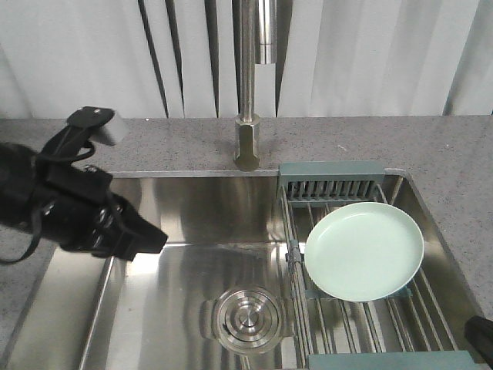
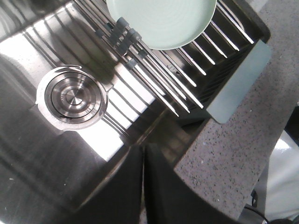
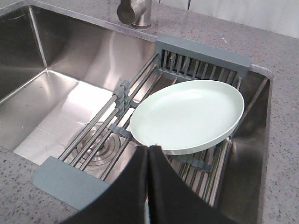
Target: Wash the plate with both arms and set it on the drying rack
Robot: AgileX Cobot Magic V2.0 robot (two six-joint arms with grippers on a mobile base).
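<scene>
Only front and right wrist views show faucet above plate.

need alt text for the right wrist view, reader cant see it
A pale green plate rests on a wire drying rack spanning a steel sink. The right end effector, fingers closed together, sits just before the plate's near rim.

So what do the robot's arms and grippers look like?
The left arm is black, chunky and jointed, with a thin black cable looping along it and a small grey block on top. Each wrist view shows its gripper, the left gripper and the right gripper, as two flat black fingers pressed together in a wedge. No markings show.
</scene>
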